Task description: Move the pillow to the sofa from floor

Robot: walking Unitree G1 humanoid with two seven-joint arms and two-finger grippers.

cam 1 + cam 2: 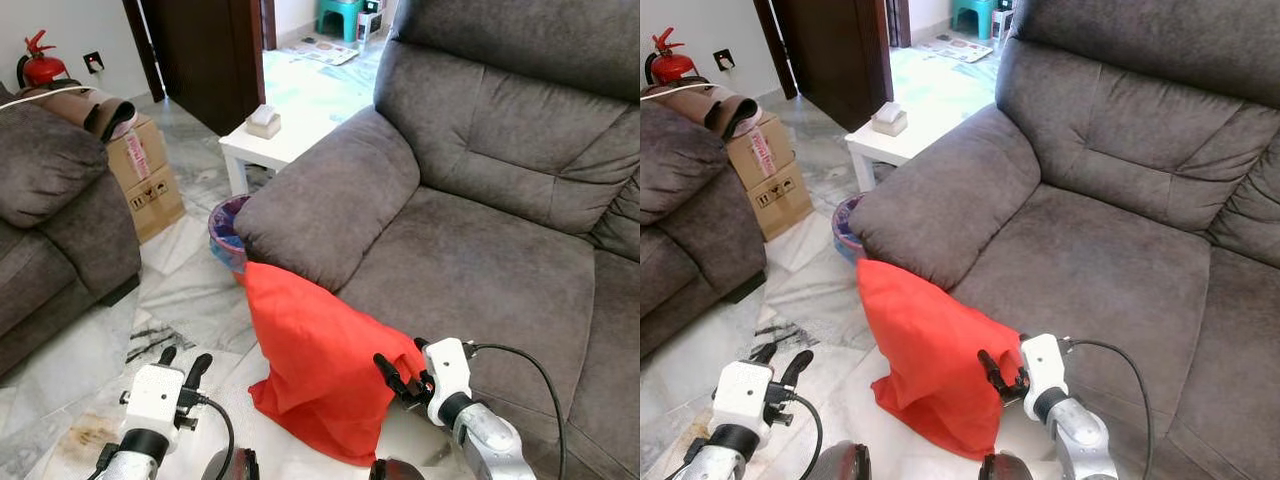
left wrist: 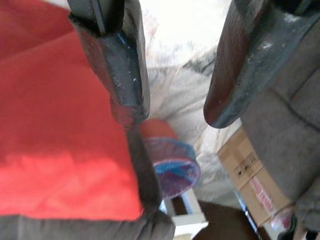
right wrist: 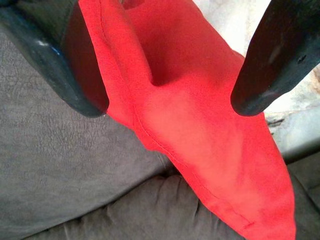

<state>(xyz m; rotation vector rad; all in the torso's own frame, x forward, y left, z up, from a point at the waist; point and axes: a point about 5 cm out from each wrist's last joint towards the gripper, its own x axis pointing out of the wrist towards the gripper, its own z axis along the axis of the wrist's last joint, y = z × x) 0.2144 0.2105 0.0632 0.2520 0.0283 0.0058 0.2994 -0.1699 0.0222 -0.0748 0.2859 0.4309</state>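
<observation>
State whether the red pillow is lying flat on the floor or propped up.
Propped up. The red pillow stands on its lower edge on the floor, leaning against the front of the sofa, with the open right gripper at its upper corner.

We see the red pillow (image 1: 315,365) standing on the floor, leaning against the front of the grey sofa (image 1: 480,250); its top corner touches the armrest.

White table (image 1: 262,150) carries a small box (image 1: 263,121). Patterned bin (image 1: 226,232) sits on the floor just beside it. Cardboard box (image 1: 146,175) and red fire extinguisher (image 1: 38,63) stand near the far wall.
</observation>
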